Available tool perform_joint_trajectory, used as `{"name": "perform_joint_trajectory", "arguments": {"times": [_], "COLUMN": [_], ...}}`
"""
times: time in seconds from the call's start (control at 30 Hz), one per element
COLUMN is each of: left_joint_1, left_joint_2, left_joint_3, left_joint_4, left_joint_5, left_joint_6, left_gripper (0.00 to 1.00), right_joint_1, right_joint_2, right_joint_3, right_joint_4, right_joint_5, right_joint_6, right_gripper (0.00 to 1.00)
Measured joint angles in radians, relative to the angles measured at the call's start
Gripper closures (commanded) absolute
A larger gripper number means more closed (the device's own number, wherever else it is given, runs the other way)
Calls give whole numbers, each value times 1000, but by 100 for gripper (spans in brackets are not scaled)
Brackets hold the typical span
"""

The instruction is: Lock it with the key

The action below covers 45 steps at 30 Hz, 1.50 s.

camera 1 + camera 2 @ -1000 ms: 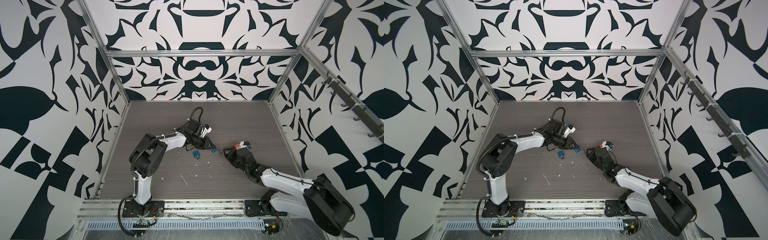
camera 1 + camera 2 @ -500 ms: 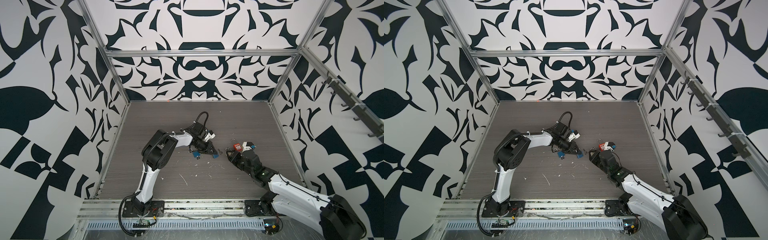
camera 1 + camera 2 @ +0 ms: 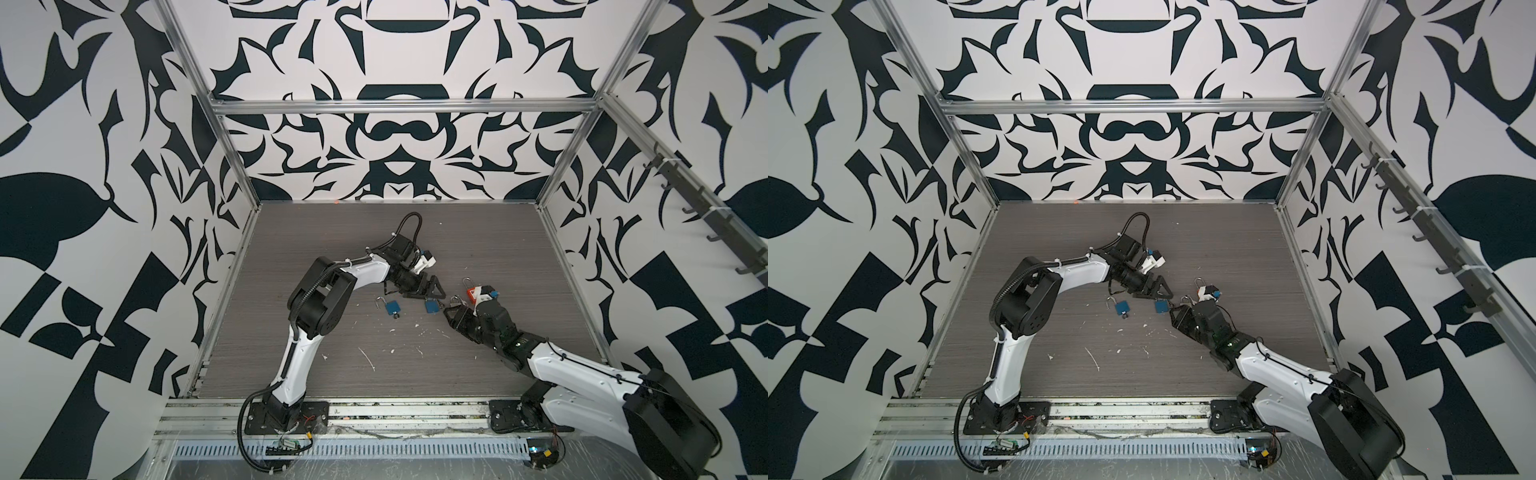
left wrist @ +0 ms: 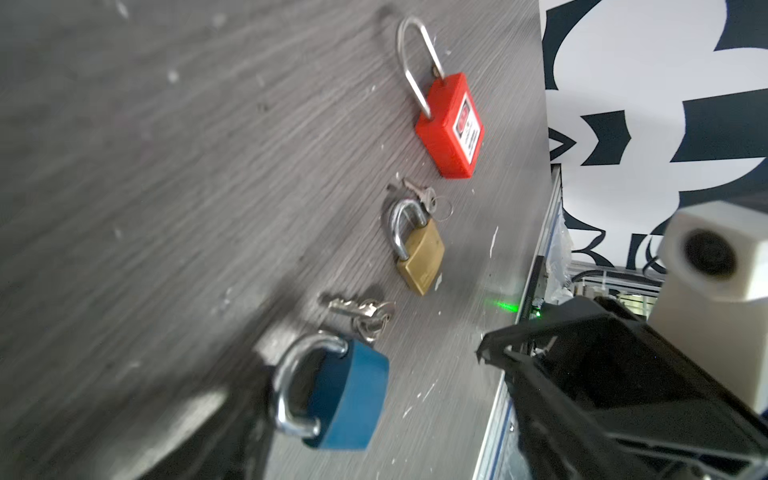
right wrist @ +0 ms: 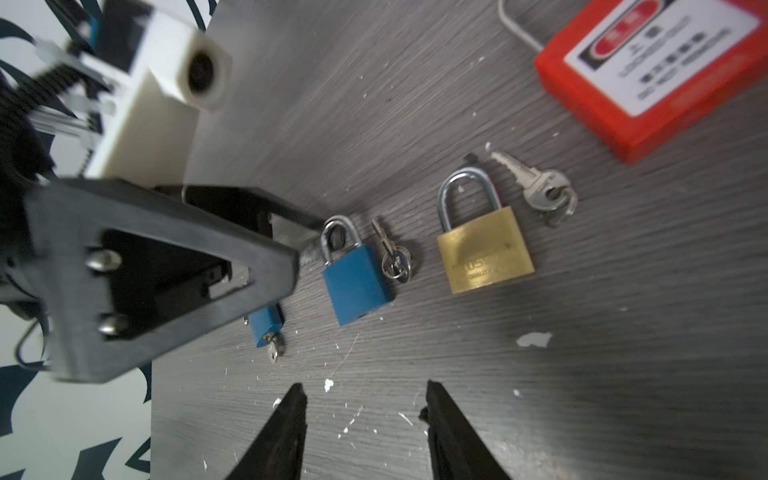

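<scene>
A blue padlock [image 5: 355,286] lies flat on the table with its shackle down in the body; it also shows in both top views [image 3: 432,306] [image 3: 1161,306]. A key ring [image 5: 395,257] rests beside it. My left gripper [image 4: 368,365] stands wide open, its fingertips [image 5: 297,257] just next to the blue padlock's [image 4: 349,399] shackle and holding nothing. My right gripper [image 5: 365,386] is open and empty, a short way in front of the blue padlock. A second blue padlock [image 5: 268,328] has a key in its base.
A brass padlock [image 5: 484,253] with its own keys [image 5: 540,191] and a red padlock [image 5: 652,62] lie in a row beyond the blue one. White flecks litter the table. The two grippers [image 3: 439,297] [image 3: 446,312] nearly meet.
My left gripper has gone from shut to wide open beside the blue padlock, and its elbow has swung to the right. The right gripper has drawn a little closer.
</scene>
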Motion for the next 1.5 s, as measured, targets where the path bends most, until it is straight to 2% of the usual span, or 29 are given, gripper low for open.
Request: {"name": "perform_joint_trajectory", "arguments": {"times": [0.07,0.17,0.33,0.4,0.53,0.67,0.77,0.87,0.97,1.07,1.2,1.5], "left_joint_1": [10,28,48,68,156,285,296,292,292,292,311,320], "left_joint_2": [-21,-104,-374,-513,-755,-955,-1086,-1230,-1361,-1467,-1498,-1447], "left_joint_3": [-4,-46,-148,-225,-437,-701,-840,-897,-923,-964,-982,-982], "left_joint_4": [-11,-23,-22,5,82,152,151,125,125,111,50,32], "left_joint_5": [-57,-212,-458,-523,-523,-439,-384,-369,-393,-462,-511,-431], "left_joint_6": [6,11,34,6,-114,-237,-289,-304,-309,-317,-314,-267], "left_gripper": [0,0,0,1,1,1,1,0,6,8,5,5], "right_joint_1": [11,37,119,160,224,254,254,254,254,255,263,279], "right_joint_2": [12,40,134,196,323,447,514,595,686,771,858,951], "right_joint_3": [22,68,219,313,490,633,708,811,921,1005,1075,1142], "right_joint_4": [0,-11,-116,-178,-285,-363,-423,-502,-570,-616,-681,-755], "right_joint_5": [-5,-6,5,22,58,59,56,62,70,78,114,145], "right_joint_6": [-17,-49,-144,-200,-312,-413,-462,-500,-528,-547,-570,-604], "right_gripper": [52,52,51,47,41,37,37,38,39,38,37,37]}}
